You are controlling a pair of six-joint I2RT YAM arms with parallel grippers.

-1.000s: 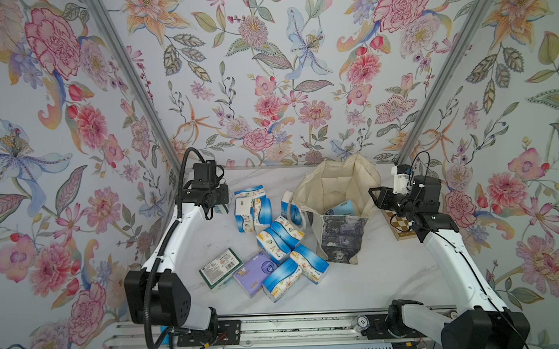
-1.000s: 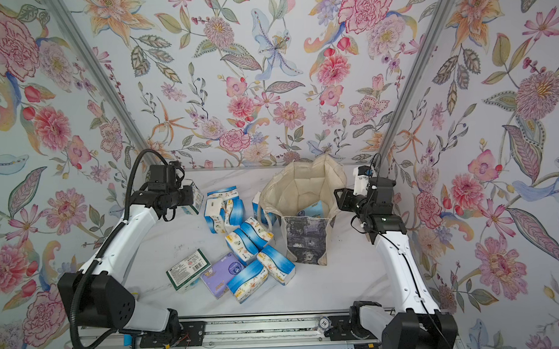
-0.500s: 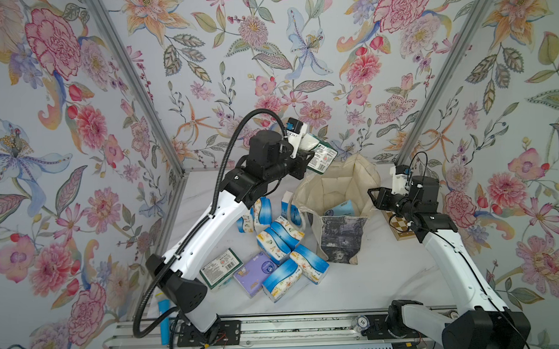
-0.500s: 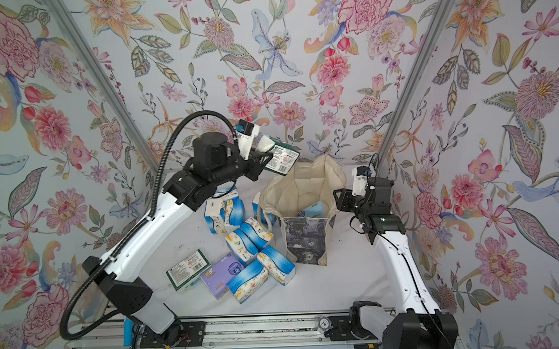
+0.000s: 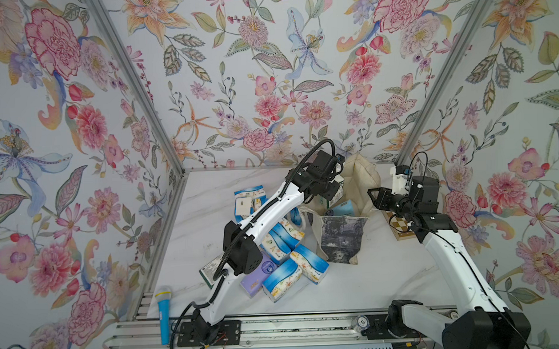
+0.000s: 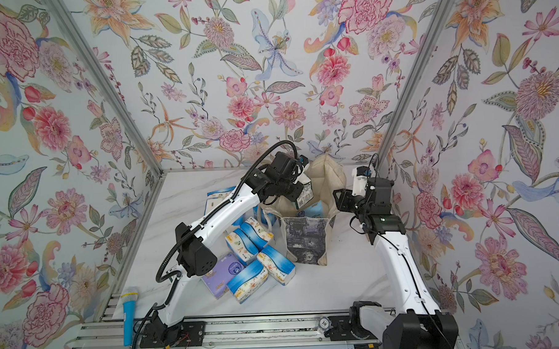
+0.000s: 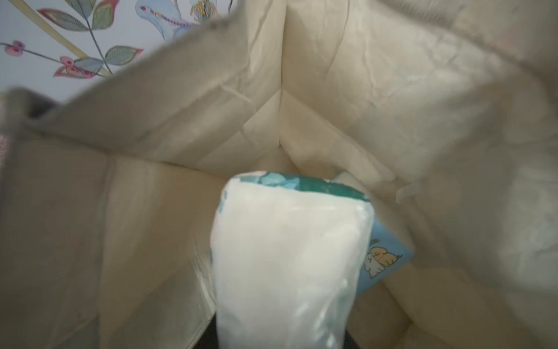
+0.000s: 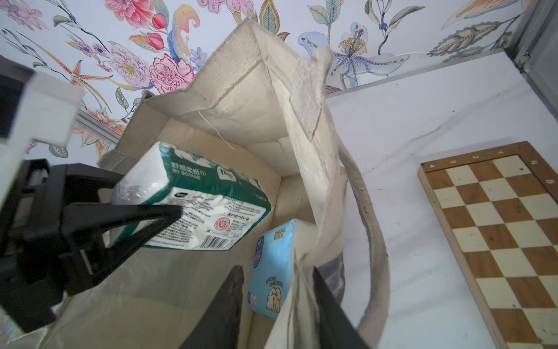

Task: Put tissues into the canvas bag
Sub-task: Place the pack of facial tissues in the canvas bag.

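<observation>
The cream canvas bag [image 5: 359,178] [image 6: 326,177] stands open at the back of the table, with its dark print facing front. My left gripper [image 5: 334,192] reaches into its mouth, shut on a green-white pack of tissues [image 8: 193,205] [image 7: 290,256] that hangs tilted above the bag's floor. One black finger [image 8: 136,217] lies along the pack's side. A light blue pack [image 8: 271,266] [image 7: 383,256] stands inside the bag. My right gripper [image 8: 276,272] [image 5: 375,199] is open and straddles the bag's right wall, one finger inside and one outside. Several blue-and-white packs [image 5: 294,267] and a lilac one [image 5: 259,275] lie left of the bag.
A wooden chessboard [image 5: 401,228] [image 8: 498,235] lies on the table right of the bag, under my right arm. A blue toy microphone [image 5: 163,310] rests at the front left corner. My left arm spans the pile of packs. Floral walls close in three sides.
My left arm swung from the table's far left, carried the green-white pack up over the bag, and has now lowered it into the bag's mouth. My right arm has stayed put.
</observation>
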